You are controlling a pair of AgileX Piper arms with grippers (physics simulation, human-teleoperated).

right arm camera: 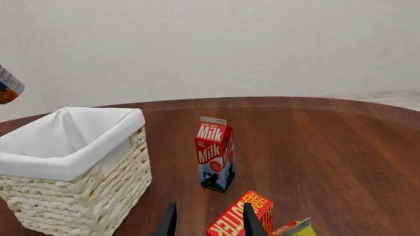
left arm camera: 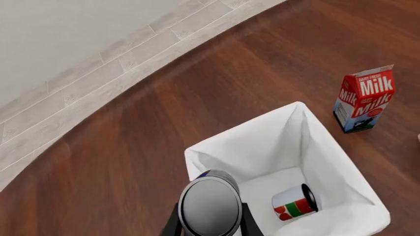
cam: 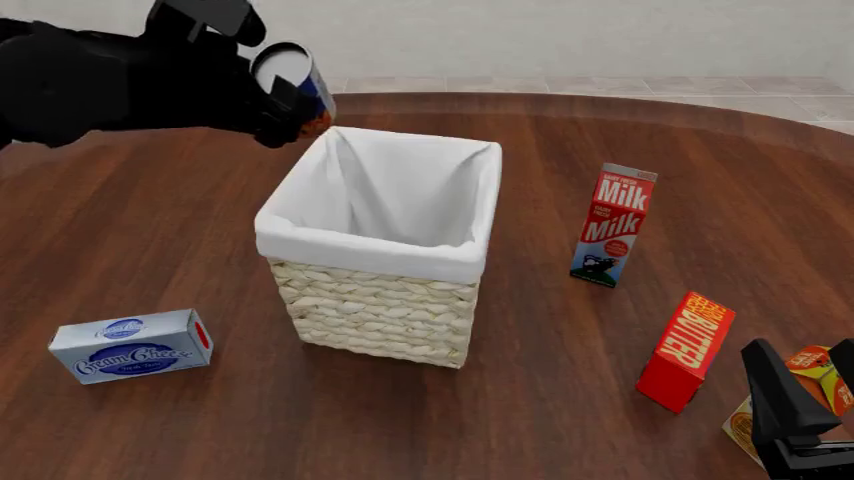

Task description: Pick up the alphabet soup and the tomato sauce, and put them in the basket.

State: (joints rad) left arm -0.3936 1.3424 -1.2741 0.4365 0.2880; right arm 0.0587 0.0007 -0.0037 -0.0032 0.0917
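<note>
Round dark wooden table [cam: 160, 250] with reddish plank grain; beyond its curved edge, pale tiled floor [left arm camera: 85, 73] and plain off-white wall [right arm camera: 210, 44].

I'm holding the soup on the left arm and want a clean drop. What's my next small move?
Probably ease the left pincer a little further over the basket before opening. It holds the alphabet soup only at the near rim corner, and the tomato sauce already lies inside.

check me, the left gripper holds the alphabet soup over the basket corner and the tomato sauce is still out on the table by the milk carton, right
Not quite. The tomato sauce already lies inside the basket, on the liner's bottom, as the left wrist view shows. The rest holds: the left gripper has the alphabet soup above the basket's corner.
</note>
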